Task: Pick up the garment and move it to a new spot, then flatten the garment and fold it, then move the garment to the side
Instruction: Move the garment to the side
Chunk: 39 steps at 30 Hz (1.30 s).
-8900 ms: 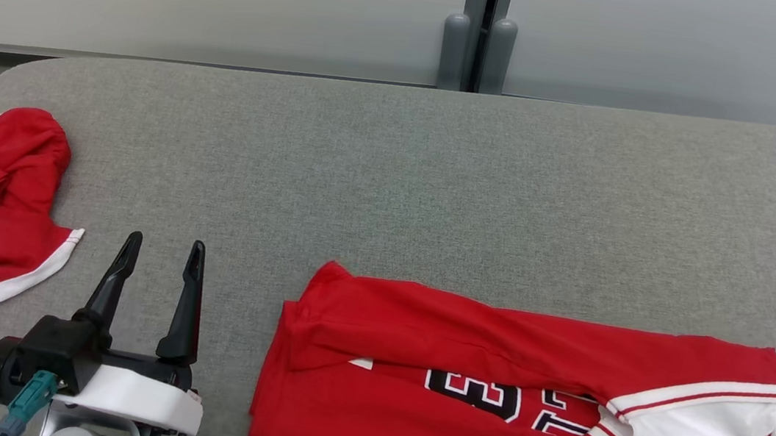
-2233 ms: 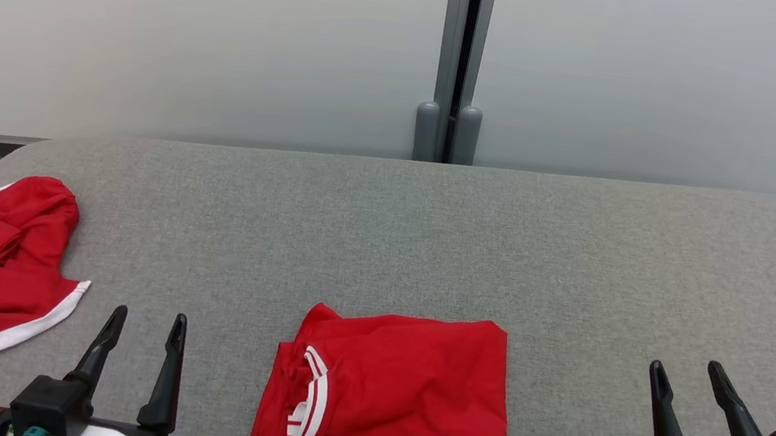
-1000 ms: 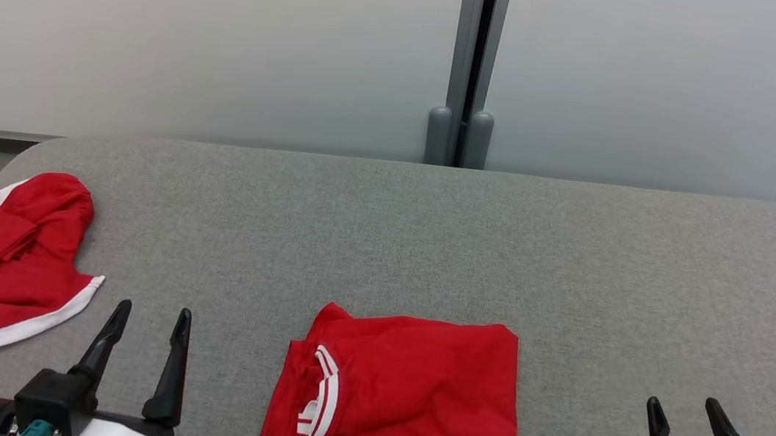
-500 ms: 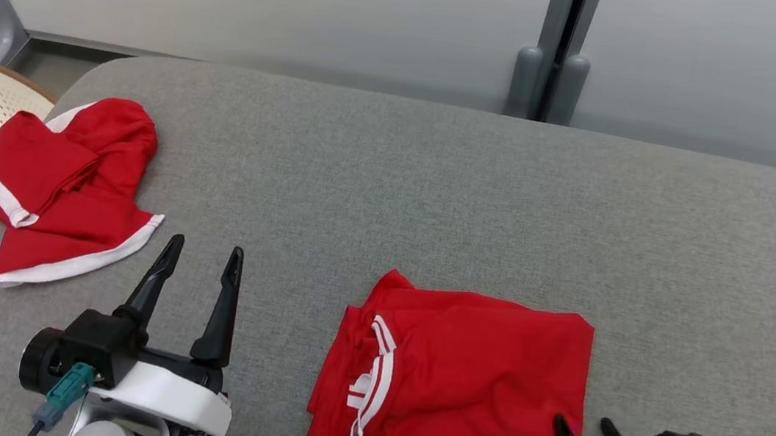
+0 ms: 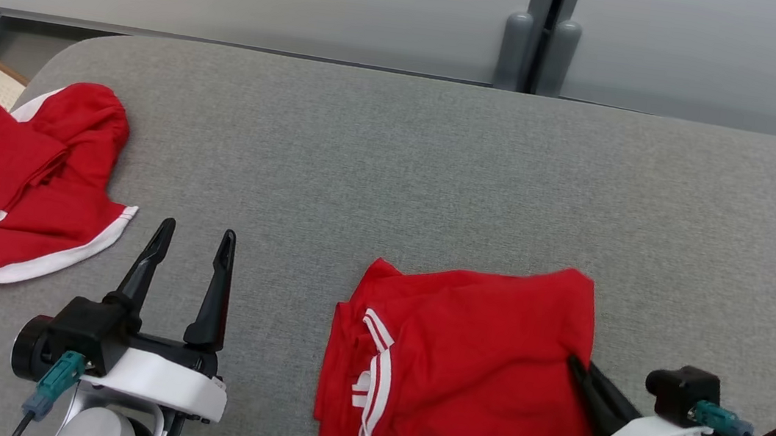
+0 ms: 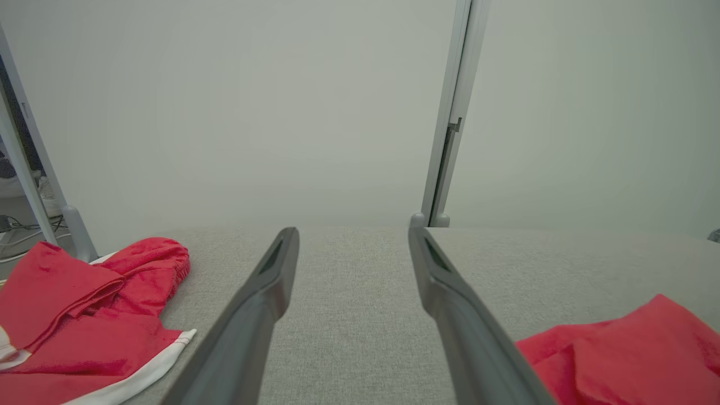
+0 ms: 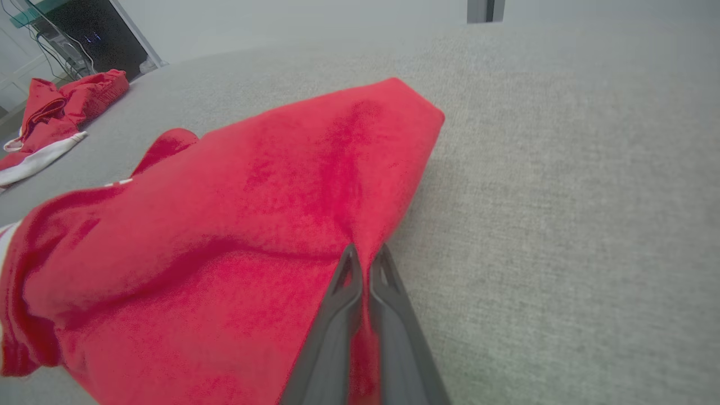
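Red garment (image 5: 467, 361), folded, lies on grey surface (image 5: 395, 160); your right gripper (image 5: 574, 361) pinches its right edge; your left gripper (image 5: 197, 232) spread, empty.

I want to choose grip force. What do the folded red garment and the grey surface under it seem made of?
The folded red garment: soft matte knit, probably jersey fabric; it puckers where the right gripper pinches it. The grey surface: matte woven-looking textile, by its fine speckled grain.
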{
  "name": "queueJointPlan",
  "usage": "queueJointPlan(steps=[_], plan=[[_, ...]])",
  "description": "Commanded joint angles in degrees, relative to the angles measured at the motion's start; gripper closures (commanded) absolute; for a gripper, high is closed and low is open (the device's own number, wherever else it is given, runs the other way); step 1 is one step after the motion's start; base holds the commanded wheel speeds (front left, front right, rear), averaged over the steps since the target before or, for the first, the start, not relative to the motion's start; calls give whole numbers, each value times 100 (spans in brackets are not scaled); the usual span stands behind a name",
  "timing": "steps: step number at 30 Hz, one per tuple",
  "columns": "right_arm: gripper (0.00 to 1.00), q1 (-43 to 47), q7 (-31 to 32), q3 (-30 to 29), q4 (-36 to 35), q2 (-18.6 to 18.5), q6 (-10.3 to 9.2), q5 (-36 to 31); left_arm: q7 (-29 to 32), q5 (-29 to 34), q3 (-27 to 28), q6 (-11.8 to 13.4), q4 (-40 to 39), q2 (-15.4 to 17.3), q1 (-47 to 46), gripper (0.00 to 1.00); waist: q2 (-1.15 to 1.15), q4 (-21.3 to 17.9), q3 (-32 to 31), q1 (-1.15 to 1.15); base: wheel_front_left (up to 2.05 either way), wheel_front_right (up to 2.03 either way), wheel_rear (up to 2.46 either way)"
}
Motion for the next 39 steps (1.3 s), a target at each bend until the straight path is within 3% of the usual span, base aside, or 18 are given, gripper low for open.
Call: queueJointPlan(steps=[1,12,20,28,39], plan=[[100,-73,4,14,-182,-133,-3,-36,-22,32,37,-38,-33,6,-65,0,0,-136,1,0,0,0,0],[100,-450,746,317,-2175,-1446,-4,-582,-24,119,204,-107,-228,-69,-7,0,0,-1019,77,0,0,0,0],[100,-572,1130,143,-2425,-1964,-5,-465,-24,224,239,-189,-349,-69,-223,0,0,-1562,380,0,0,0,0],[100,-1171,941,101,-1662,-2529,-8,-328,13,378,147,-322,-588,74,-716,0,0,-2008,1170,0,0,0,0],[100,-2277,182,-900,612,-3075,-8,-251,329,640,-71,-493,-1152,356,-1607,0,0,-2005,2589,0,0,0,0]])
